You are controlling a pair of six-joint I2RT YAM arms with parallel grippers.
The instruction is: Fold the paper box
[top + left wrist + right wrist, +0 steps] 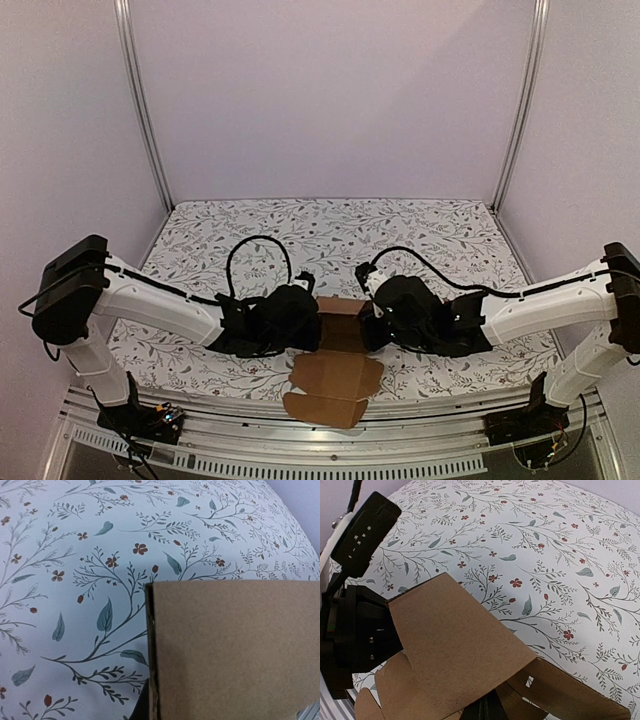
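Box (338, 372) between left claw (316, 322), right claw (366, 320)

The box (335, 375) lies on the tabletop (400, 230) at its near edge, midway between the two arms. The left pincer (308, 320) sits just left of the box's raised rear part, and the right pincer (370, 320) sits just right of it. In front of that part, the box's flat flaps spread over the near edge.

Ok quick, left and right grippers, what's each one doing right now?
Left gripper: at the paper box, fingers hidden by cardboard, cannot be told.
Right gripper: also at the box, fingers covered too, whether it holds the cardboard cannot be told.
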